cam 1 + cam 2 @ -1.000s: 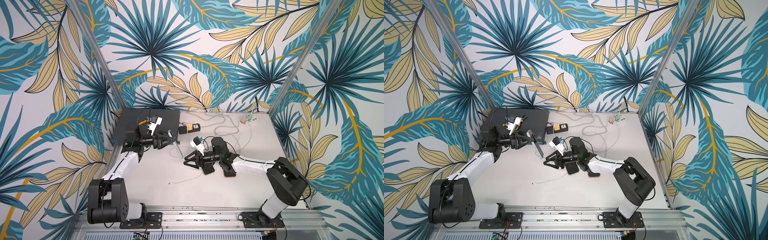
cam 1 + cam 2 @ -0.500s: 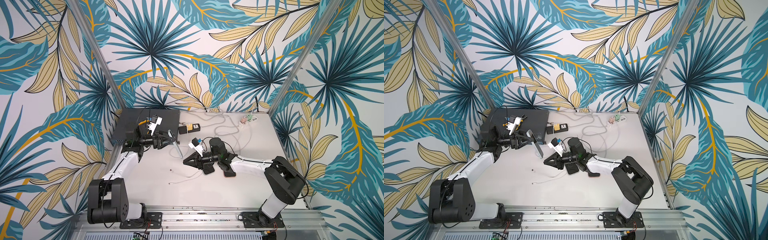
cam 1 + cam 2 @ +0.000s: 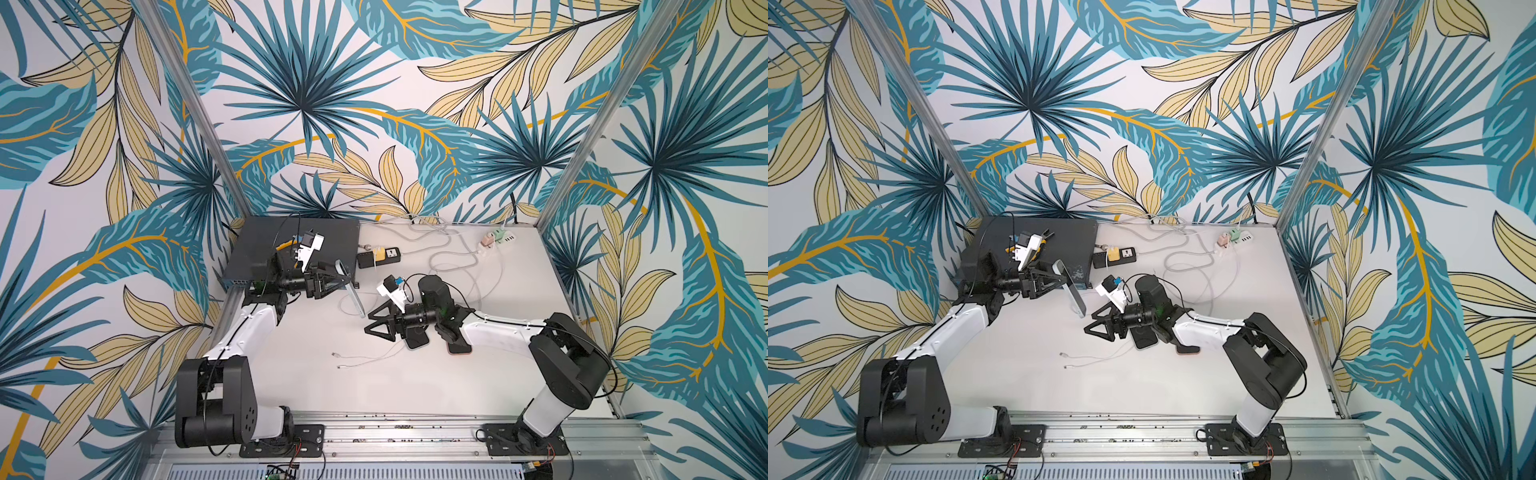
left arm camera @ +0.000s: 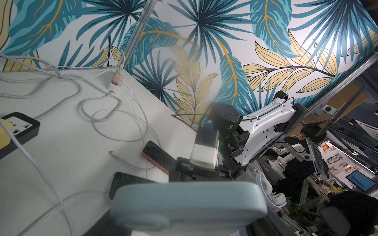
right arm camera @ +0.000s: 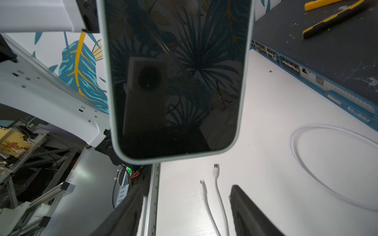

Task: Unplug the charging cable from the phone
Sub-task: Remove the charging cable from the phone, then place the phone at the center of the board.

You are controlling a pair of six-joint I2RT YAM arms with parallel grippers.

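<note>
A phone (image 3: 351,286) in a pale grey-blue case hangs tilted above the table, and my left gripper (image 3: 328,283) is shut on its upper part. In the right wrist view its dark screen (image 5: 176,81) fills the middle, and no cable is in its lower edge. Two loose white charging cable ends (image 3: 334,354) lie on the table below, one with a plug (image 5: 215,168). My right gripper (image 3: 376,326) is open just beside the phone's lower end, holding nothing. Its fingers (image 5: 249,210) are well above the cable ends.
A black phone (image 3: 417,338) and a pink-cased phone (image 3: 457,347) lie under my right arm. A dark network switch (image 3: 291,245) sits at the back left. A power strip (image 3: 379,257), a pastel charger (image 3: 494,241) and tangled grey cables (image 3: 449,253) lie behind.
My right gripper opened. A second white cable end has appeared on the table beside the first. The left gripper has kept the phone still.
</note>
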